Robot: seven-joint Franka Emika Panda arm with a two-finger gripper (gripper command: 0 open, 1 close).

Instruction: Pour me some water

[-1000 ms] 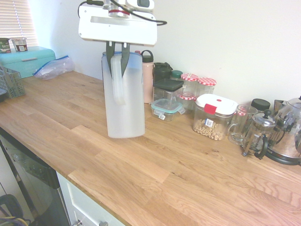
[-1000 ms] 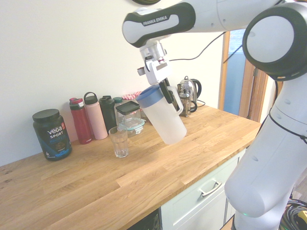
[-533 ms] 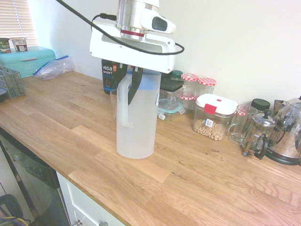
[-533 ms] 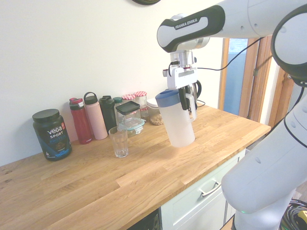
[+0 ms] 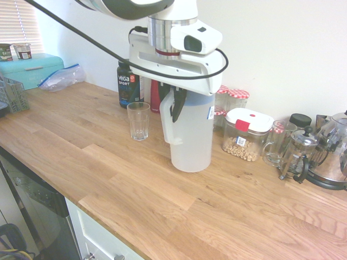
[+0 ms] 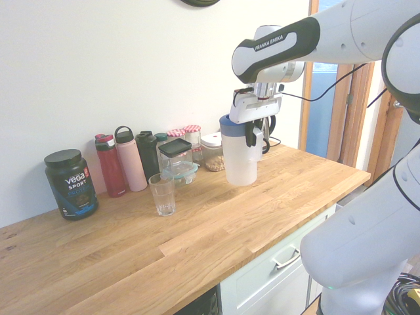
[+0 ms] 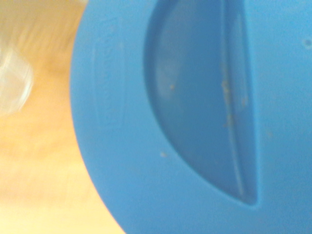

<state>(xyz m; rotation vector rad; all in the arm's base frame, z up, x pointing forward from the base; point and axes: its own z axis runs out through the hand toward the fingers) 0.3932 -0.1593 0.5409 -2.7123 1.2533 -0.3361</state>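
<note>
The tall frosted-white jug (image 5: 192, 132) with a blue lid (image 7: 195, 117) stands upright, its base on or just above the wooden counter (image 5: 108, 179). Through the frosted wall I cannot make out the water. My gripper (image 5: 173, 105) comes down from above and is shut on the jug's side handle; in the second exterior view the gripper (image 6: 252, 134) holds the jug (image 6: 240, 157) the same way. The small clear glass (image 5: 139, 121) stands upright to one side, apart from the jug; the same glass (image 6: 162, 194) shows nearer the counter's middle. In the wrist view the lid fills the picture.
Along the wall stand a black Vega tub (image 6: 71, 184), several bottles (image 6: 131, 167), jars, a lidded container with a red tab (image 5: 246, 134), a glass mug (image 5: 277, 142), a French press (image 5: 297, 157) and a kettle (image 5: 333, 157). A teal box (image 5: 32, 69) sits at the far end.
The jug was tilted close by the glass; it has swung upright, travelled along the counter away from the glass and come down towards the wood, still in my grip.
</note>
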